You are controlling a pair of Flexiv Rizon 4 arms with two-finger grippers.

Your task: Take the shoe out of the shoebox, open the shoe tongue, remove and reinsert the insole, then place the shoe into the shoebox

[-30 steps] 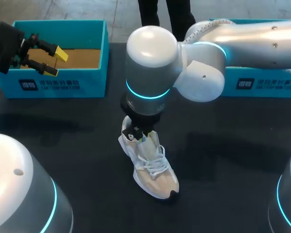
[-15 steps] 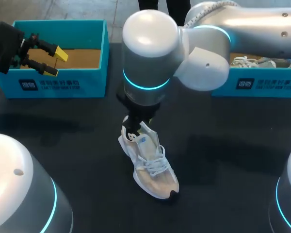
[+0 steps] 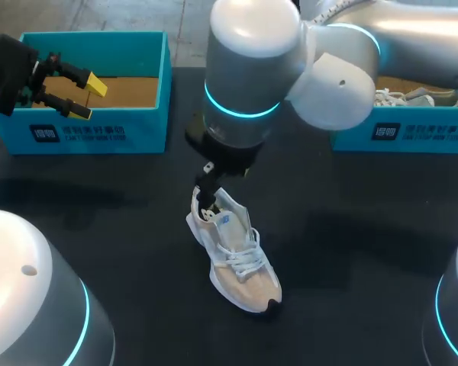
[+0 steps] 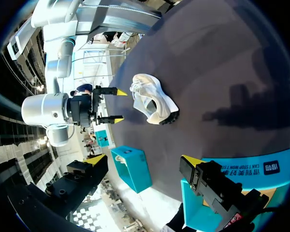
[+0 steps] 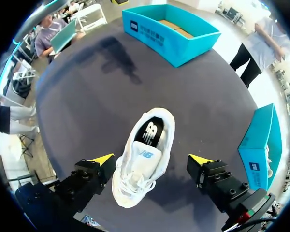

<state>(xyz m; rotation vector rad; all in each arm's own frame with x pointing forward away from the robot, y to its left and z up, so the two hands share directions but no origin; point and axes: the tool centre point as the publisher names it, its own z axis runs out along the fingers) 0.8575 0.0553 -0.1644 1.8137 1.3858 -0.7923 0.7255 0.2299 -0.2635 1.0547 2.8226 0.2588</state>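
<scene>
A white and beige sneaker [image 3: 235, 259] lies on the dark table, heel toward the far side. From the right wrist view the sneaker [image 5: 142, 162] sits directly below, with its tongue raised and a black insole [image 5: 150, 131] showing at the heel. My right gripper [image 3: 208, 194] hangs just above the heel; it is open [image 5: 151, 159] and its fingers touch nothing. My left gripper [image 3: 88, 97] hovers open over the empty teal shoebox [image 3: 99, 131] at the far left. The left wrist view shows the sneaker [image 4: 152, 99] and my right gripper [image 4: 119, 105] beside it.
A second teal shoebox [image 3: 397, 133] stands at the far right with another shoe [image 3: 404, 97] inside. Both boxes show in the right wrist view, the empty one [image 5: 171, 31] and the other [image 5: 263, 145]. Bare table surrounds the sneaker.
My right gripper has opened, let go of the shoe's tongue and risen a little above the heel. The left arm has stayed still.
</scene>
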